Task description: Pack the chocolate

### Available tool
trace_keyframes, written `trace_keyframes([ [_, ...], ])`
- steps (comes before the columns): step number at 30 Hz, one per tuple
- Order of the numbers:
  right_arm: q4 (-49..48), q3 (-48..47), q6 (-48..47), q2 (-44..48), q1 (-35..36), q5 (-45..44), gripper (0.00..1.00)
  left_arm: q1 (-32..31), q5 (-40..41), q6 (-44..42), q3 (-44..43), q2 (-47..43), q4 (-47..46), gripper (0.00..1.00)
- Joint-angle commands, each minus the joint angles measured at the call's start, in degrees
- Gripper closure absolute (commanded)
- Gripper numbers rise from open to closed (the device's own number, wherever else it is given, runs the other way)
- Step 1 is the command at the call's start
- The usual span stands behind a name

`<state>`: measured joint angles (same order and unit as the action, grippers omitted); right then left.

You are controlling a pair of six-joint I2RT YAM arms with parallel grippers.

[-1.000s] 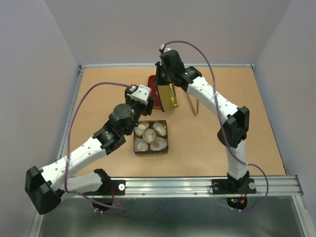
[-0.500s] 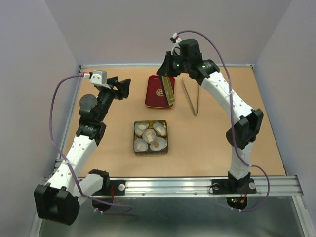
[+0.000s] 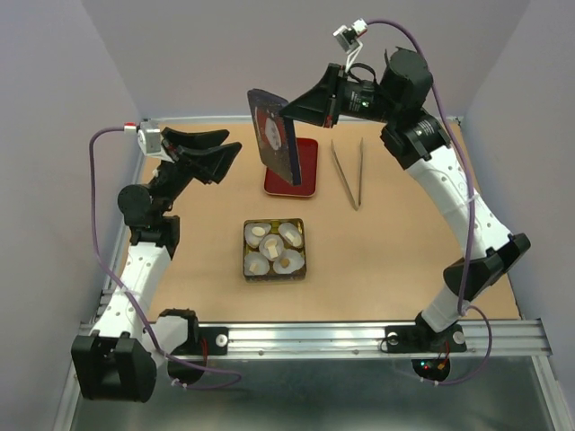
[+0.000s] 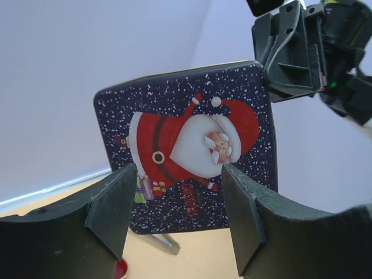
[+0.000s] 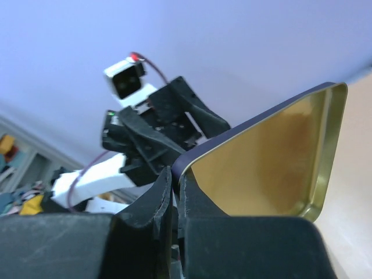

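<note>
Your right gripper [image 3: 289, 111] pinches the flat tin lid [image 3: 274, 135] by its thin rim: gold inside, speckled Santa outside. Your left gripper [image 3: 221, 154] has its fingers spread, facing the lid, near it. The small chocolate [image 3: 272, 244] lies in the square tin [image 3: 246, 269], well below both.

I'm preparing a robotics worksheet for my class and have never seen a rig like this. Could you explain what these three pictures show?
These are two robot arms bolted to the near edge of a table. One picture looks down from above and behind. The other two come from a camera on each wrist. The right arm holds a Santa-printed tin lid in the air, its jaws shut on the lid's edge. Its wrist view shows the lid's gold inside. The left arm points at the lid with its jaws open. On the table lie a square tin of paper cups holding small chocolates, a red tin and metal tweezers.
</note>
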<state>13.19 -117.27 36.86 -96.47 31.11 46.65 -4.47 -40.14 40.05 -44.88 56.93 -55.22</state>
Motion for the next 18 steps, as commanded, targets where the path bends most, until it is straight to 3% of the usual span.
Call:
trace_keyframes([
  [1, -19.45, 4.58, 11.98, 3.73, 0.18, 9.24, 1.0, 1.48, -5.21, 9.5, -2.66, -1.29, -11.74, 0.29],
  [5, -44.42, 12.49, 30.24, 5.5, 0.09, 14.24, 0.99, 4.02, -5.47, 12.32, -2.58, -2.87, -13.68, 0.29],
  [7, -51.83, 13.21, 36.84, 5.06, 0.09, 15.13, 1.0, 4.03, -5.56, 13.38, -2.49, -3.22, -14.12, 0.29],
  [18, -54.06, 14.0, 39.95, 7.78, 0.18, 15.57, 1.0, 7.63, -3.19, 17.78, -0.91, -4.37, -14.65, 0.25],
])
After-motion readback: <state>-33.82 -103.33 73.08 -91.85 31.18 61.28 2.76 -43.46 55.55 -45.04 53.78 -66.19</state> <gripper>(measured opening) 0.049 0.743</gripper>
